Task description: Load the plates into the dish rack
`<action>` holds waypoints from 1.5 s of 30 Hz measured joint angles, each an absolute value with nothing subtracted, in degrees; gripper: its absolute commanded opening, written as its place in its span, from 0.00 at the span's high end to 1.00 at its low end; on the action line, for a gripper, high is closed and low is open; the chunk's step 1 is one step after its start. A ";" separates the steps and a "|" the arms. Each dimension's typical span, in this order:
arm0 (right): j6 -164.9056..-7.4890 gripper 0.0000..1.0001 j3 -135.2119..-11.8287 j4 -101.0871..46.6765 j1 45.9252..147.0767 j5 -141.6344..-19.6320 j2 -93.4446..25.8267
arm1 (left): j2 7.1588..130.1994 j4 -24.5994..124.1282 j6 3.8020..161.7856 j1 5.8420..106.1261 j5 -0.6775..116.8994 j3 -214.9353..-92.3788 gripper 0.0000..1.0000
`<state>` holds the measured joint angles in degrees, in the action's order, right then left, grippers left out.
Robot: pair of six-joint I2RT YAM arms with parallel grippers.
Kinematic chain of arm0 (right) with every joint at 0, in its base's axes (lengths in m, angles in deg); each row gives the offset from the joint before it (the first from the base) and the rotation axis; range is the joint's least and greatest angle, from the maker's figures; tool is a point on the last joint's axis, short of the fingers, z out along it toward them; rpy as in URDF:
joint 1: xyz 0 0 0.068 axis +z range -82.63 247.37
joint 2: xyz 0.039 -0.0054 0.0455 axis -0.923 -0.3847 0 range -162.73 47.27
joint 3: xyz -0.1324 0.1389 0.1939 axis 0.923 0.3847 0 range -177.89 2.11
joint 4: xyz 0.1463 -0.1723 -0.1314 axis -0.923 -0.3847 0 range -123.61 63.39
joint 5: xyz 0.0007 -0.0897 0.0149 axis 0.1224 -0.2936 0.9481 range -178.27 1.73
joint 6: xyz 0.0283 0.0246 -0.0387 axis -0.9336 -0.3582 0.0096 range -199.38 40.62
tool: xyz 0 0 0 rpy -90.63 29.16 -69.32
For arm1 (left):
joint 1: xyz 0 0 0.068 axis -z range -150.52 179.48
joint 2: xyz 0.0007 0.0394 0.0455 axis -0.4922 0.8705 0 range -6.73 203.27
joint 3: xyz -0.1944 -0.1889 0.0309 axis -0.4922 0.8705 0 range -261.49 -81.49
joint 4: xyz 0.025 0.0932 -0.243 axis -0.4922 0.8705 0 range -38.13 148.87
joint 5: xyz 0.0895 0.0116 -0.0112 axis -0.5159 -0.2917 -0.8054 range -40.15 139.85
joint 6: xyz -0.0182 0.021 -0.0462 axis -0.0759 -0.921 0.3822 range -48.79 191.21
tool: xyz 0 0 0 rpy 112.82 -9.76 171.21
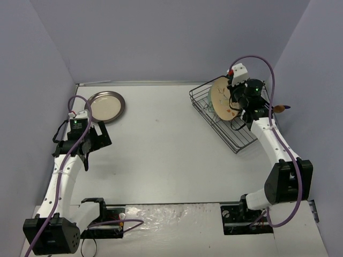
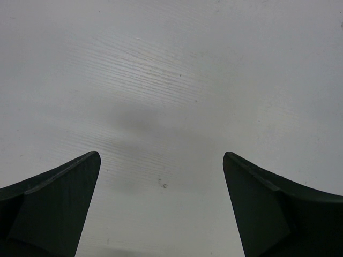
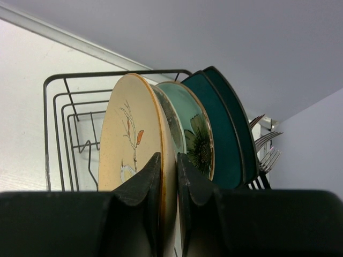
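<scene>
Here, the right wrist view shows the right tool [image 3: 169, 162] pinching the cream floral plate [image 3: 126, 134]; left tool [image 2: 161, 160] released.

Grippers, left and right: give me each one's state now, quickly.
Left gripper: open, holding nothing.
Right gripper: shut on the rim of the cream floral plate.

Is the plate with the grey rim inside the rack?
No, the grey-rimmed plate lies flat on the table in the far left corner, well apart from the rack on the right.
</scene>
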<state>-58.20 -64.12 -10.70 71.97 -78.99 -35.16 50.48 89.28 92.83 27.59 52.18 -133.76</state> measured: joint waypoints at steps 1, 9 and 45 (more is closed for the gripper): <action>-58.14 1.00 -64.16 -10.14 71.86 -78.88 -35.16 | 50.48 89.28 92.82 27.59 52.18 -133.76 0.03; -54.77 1.00 -68.65 -7.49 71.02 -77.29 -39.38 | 50.48 89.30 92.73 27.59 51.91 -133.76 0.03; -52.14 0.59 -66.06 -2.37 72.69 -72.54 -49.98 | 50.48 89.33 92.67 27.59 51.26 -133.74 0.03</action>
<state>-52.14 -66.06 -2.37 72.69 -72.54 -49.98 50.48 89.33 92.67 27.59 51.26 -133.74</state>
